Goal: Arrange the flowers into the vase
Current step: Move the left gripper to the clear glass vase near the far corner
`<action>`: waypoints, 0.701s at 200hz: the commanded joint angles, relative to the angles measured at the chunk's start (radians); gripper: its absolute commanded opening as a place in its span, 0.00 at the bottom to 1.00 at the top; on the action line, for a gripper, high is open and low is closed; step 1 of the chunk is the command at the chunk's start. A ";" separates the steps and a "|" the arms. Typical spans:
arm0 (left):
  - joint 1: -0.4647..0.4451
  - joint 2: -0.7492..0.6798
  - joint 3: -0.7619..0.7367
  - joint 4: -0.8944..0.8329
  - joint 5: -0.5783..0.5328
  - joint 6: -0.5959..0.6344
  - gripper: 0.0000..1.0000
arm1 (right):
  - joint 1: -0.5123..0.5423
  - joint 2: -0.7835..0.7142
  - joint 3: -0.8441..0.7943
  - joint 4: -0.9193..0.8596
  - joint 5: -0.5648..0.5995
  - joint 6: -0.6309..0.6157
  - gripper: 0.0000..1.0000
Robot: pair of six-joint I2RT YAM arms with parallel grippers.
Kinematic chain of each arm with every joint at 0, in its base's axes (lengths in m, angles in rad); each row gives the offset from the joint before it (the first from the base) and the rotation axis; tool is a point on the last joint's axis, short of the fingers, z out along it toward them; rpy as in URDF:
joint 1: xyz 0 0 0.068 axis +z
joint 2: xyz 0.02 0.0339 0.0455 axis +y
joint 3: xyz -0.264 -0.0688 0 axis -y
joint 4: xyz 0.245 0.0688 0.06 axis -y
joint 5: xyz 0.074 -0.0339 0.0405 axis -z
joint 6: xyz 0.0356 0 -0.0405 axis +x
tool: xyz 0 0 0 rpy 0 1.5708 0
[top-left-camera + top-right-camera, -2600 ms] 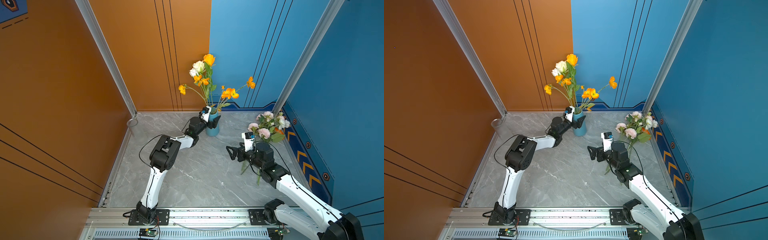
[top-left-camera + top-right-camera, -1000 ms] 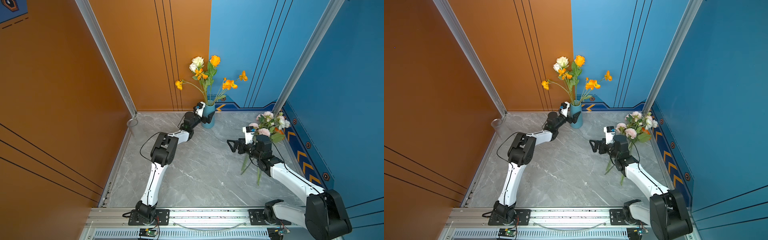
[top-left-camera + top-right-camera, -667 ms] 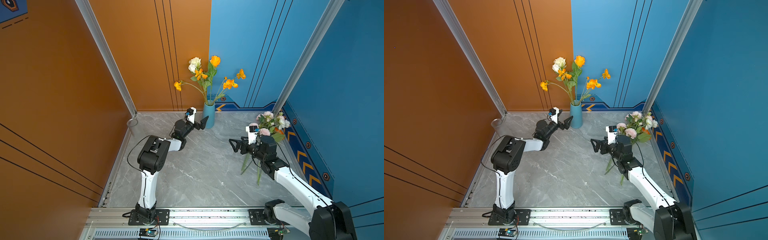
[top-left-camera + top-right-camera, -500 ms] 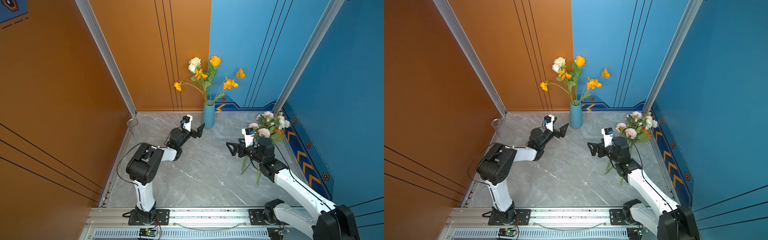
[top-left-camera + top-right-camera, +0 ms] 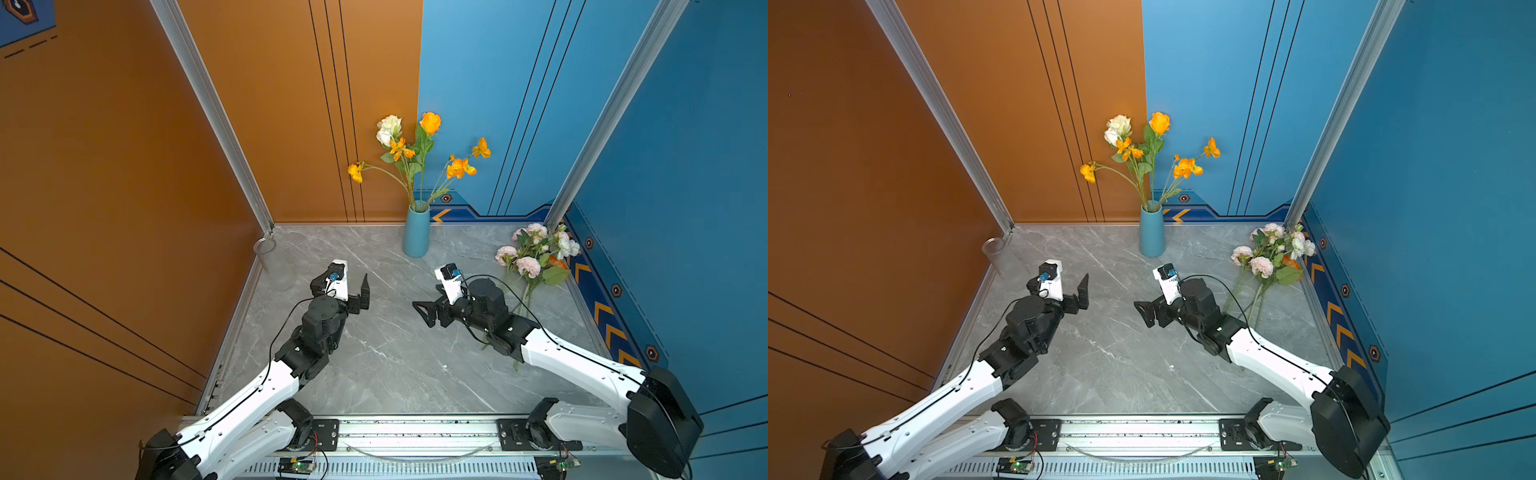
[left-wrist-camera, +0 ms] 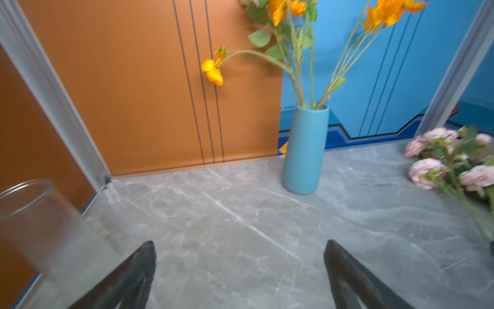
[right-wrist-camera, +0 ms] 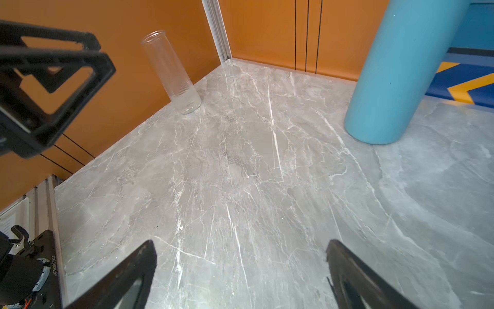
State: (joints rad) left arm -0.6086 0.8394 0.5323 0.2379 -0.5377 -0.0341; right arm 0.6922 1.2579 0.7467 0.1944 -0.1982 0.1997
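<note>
The left pincer (image 6: 240, 244) is spread wide with nothing between its fingers (image 6: 128, 278). It hangs over the desk (image 5: 374, 374) on the left side, pointing toward the back wall. In its wrist view, bare grey marble lies between the two dark tips.

The right pincer (image 7: 240, 246) is also spread wide and empty. In both top views it sits right of the middle and points leftward, toward the left pincer, with open desk between the two. One finger of the left pincer shows in the right wrist view.

Behind the gap between the two pincers stands the vase (image 5: 416, 232), blue and upright, close to the back wall where the orange and blue panels meet. It is apart from both pincers. The flowers (image 5: 415, 168) stand in it, with thin green stems fanning out to orange blossoms and a white one at the top.

A pink bunch (image 5: 536, 257) lies on the desk at the right, near the blue side wall. Its heads are toward the back corner, and its stems run forward and pass under the right arm. Neither pincer touches it.

A glass cylinder (image 5: 274, 266) stands upright in the back left corner, by the orange wall and beyond the left pincer.
</note>
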 commanded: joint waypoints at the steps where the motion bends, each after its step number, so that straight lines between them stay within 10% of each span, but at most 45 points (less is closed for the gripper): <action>1: 0.033 -0.067 -0.076 -0.178 -0.153 -0.009 0.98 | 0.003 0.107 0.088 -0.041 0.015 0.064 1.00; 37: 0.200 -0.070 -0.156 -0.090 0.039 -0.046 0.98 | 0.068 0.189 0.137 0.000 -0.067 0.113 1.00; 80: 0.294 -0.030 -0.156 0.005 -0.109 0.006 0.98 | 0.088 0.251 0.177 0.075 -0.137 0.161 1.00; 140: 0.698 0.132 -0.163 0.225 0.065 -0.120 0.98 | 0.104 0.345 0.282 0.102 -0.225 0.158 1.00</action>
State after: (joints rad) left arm -0.0093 0.9001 0.3775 0.2962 -0.5655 -0.1066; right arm 0.7940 1.5848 0.9833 0.2615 -0.3637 0.3420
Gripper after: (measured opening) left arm 0.979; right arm 0.999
